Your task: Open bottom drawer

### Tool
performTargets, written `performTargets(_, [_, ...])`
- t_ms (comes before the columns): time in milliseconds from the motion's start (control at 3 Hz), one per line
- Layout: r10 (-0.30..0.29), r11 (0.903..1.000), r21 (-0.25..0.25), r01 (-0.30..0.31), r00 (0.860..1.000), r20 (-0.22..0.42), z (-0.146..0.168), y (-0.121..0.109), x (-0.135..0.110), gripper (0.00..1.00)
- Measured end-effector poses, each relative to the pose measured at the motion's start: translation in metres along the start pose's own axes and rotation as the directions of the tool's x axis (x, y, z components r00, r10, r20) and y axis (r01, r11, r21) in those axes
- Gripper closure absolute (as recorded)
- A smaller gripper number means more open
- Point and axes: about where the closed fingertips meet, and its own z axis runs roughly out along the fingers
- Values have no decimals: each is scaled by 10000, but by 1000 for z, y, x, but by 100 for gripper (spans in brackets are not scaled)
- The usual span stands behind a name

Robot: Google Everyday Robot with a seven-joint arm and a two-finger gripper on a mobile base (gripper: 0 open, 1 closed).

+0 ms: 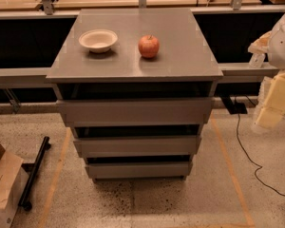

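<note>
Tool (pixel 275 103) at far right, grip state untellable, well apart from bottom drawer (pixel 138 170); bowl (pixel 98 40) and apple (pixel 148 46) on bench (pixel 180 37); cable (pixel 240 141) on floor (pixel 156 198) beside; box (pixel 2 184), black bar (pixel 34 172) left.

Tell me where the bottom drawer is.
In the camera view, the bottom drawer is the lowest tier of the cabinet, centre frame, under the middle drawer; the gripper hangs at the picture's right edge.

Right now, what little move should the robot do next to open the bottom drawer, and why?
Probably lower the gripper toward the bottom drawer: it hangs at the picture's right edge, higher than the top drawer, touching nothing, and the bottom drawer looks shut.
</note>
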Motion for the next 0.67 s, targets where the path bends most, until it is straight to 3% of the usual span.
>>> performTargets(667, [137,9999,88,-138,9999,38,17,-2,13,0])
